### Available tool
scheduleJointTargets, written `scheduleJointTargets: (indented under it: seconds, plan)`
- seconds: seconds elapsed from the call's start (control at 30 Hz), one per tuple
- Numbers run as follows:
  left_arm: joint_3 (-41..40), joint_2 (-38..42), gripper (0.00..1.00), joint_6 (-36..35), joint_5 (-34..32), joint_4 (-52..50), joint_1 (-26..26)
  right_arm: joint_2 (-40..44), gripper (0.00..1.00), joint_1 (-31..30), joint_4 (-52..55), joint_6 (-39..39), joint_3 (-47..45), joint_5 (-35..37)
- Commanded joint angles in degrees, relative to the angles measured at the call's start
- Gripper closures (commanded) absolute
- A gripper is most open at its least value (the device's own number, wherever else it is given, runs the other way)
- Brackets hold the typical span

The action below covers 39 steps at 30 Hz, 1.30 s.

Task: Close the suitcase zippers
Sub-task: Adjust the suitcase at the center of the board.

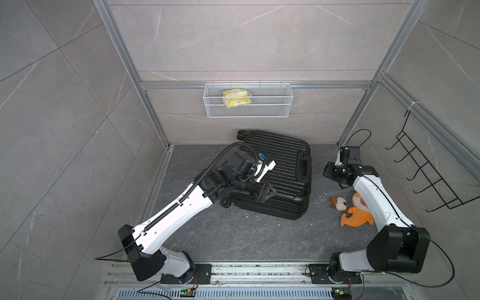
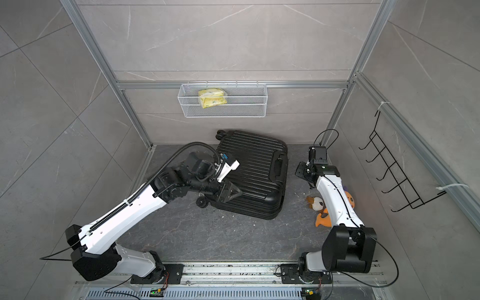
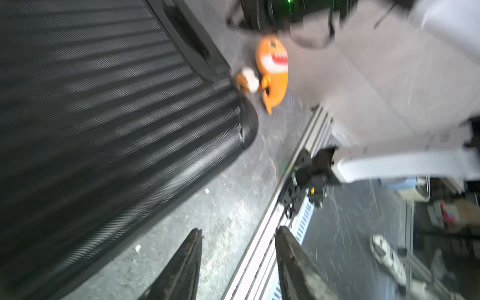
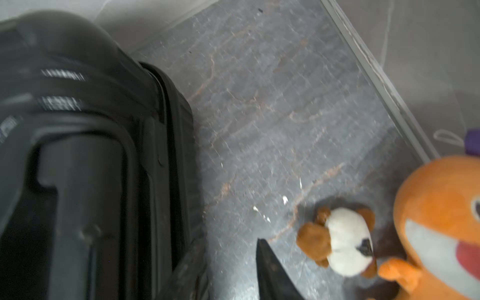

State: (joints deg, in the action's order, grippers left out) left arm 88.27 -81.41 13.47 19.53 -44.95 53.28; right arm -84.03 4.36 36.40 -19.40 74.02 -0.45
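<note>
The suitcase point(image 1: 280, 166) lies flat on the dark stone desk point(image 1: 233, 239), near the back wall, with one ribbed shell on top and its wheels toward the left side. The two shells lie together. The zippers point(image 4: 168, 135) show in the right wrist view only as a thin dark track in the seam between the shells; the view is blurred, so I cannot tell how far they are closed, and I cannot make out any pull. The left claw point(image 3: 240, 231) is at the near left corner of the case, beside a wheel point(image 1: 225, 202). Its fingers stand apart and hold nothing, with only bare desk and a metal rail between them. The right claw point(image 4: 228, 244) is just to the right of the case, on the side with the handle point(image 1: 302, 165), and in both top views it is apart from the case. Its fingers are also apart and empty. An orange plush toy point(image 1: 357, 218) and a small brown and white plush point(image 1: 339, 203) lie on the desk under the right arm. On the back wall hangs a wire basket point(image 1: 272, 109) with a yellow packet point(image 1: 237, 98) inside.
</note>
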Motion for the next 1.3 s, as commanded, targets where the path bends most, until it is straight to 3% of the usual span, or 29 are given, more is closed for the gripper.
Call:
scheduleJointTargets:
  seconds: [0.0, 0.1, 0.3, 0.53, 0.8, 0.97, 1.13, 1.27]
  plan:
    - [-4.2, -3.2, 0.53, -0.4, 5.8, 3.3, 3.2, -5.0, 0.59, 0.7, -1.0, 2.1, 6.8, -3.0]
    - [-6.2, -8.6, 0.58, 1.4, 7.0, 5.5, 4.5, -10.0, 0.59, 0.8, -0.2, 2.5, 13.4, -6.6]
    - [-11.7, -11.3, 0.59, 5.8, -1.2, 9.5, 4.1, -15.1, 0.56, 0.6, 4.5, 4.3, 22.6, -14.2]
    - [-19.8, -9.2, 0.59, 13.0, -8.3, 16.3, -1.3, -15.4, 0.48, -3.7, 8.7, 8.0, 21.3, -15.7]
    - [-24.4, -2.9, 0.59, 14.6, -16.9, 15.5, -3.3, -14.5, 0.46, -7.1, 10.9, 8.5, 15.2, -9.3]
    - [-23.8, 3.4, 0.55, 11.7, -18.0, 12.0, -3.2, -15.2, 0.47, -7.1, 10.2, 7.5, 13.7, -3.6]
    - [-18.5, 8.6, 0.43, 7.2, -21.3, 2.4, -4.9, -18.9, 0.49, -6.5, 11.9, 6.9, 16.9, 3.2]
    - [-13.9, 11.7, 0.33, 0.8, -21.2, -5.3, -10.8, -21.3, 0.5, -5.0, 13.2, 7.1, 19.8, 7.3]
